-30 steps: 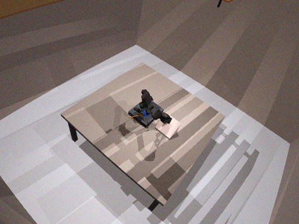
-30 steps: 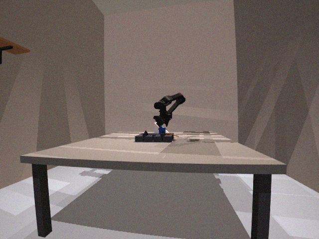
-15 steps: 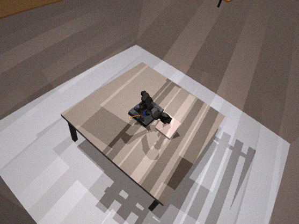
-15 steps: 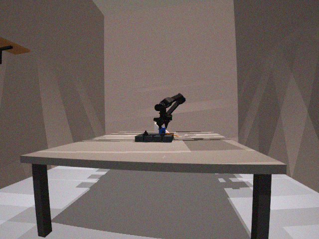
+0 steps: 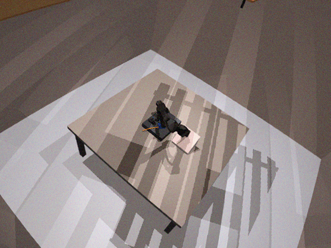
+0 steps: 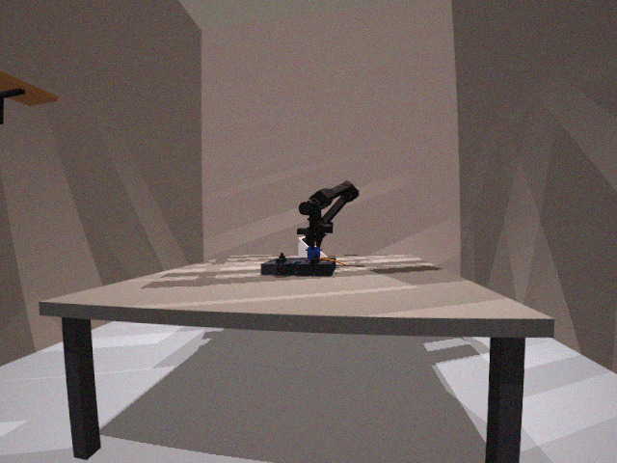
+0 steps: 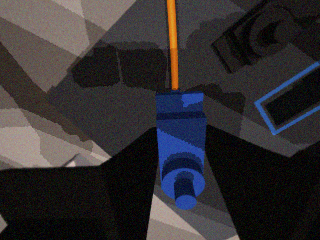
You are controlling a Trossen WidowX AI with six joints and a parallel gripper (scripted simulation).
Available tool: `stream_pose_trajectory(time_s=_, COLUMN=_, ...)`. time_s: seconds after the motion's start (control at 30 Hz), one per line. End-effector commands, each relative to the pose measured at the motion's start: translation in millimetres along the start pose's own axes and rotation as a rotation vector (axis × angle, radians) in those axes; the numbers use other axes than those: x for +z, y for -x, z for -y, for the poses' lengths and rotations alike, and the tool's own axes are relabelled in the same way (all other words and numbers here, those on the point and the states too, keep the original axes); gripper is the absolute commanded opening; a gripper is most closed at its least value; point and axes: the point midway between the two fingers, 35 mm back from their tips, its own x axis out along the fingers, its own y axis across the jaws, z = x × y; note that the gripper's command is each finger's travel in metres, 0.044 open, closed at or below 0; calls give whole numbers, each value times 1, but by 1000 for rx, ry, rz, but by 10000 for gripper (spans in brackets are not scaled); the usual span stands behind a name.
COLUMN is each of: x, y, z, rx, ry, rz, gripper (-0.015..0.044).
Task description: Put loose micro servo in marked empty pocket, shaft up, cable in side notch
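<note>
The blue micro servo is between the fingers of my gripper, which is shut on its sides. Its round output shaft points up toward the wrist camera. The orange cable runs away from its far end. The servo is over the dark deck; whether its underside touches the deck is hidden. The empty pocket, with its blue outline, is right of the servo in the wrist view, partly cut off by the frame edge.
A dark raised part stands on the deck beyond the pocket. A pale slanted block is on the table beside the deck. The arm reaches over the deck in the top and exterior views.
</note>
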Motion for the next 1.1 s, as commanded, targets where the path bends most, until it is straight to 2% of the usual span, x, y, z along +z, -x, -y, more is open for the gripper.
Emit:
stream_pose_trajectory(time_s=0.0, x=1, y=10, z=1, rx=-2, ry=0, rz=4, gripper=0)
stream_pose_trajectory(time_s=0.2, x=1, y=29, z=-3, rx=-1, ry=-1, rz=4, gripper=0)
stream_pose_trajectory(time_s=0.8, x=-4, y=29, z=4, rx=-1, ry=0, rz=4, gripper=0)
stream_pose_trajectory(time_s=1.07, x=-29, y=29, z=22, rx=-3, ry=0, rz=2, gripper=0)
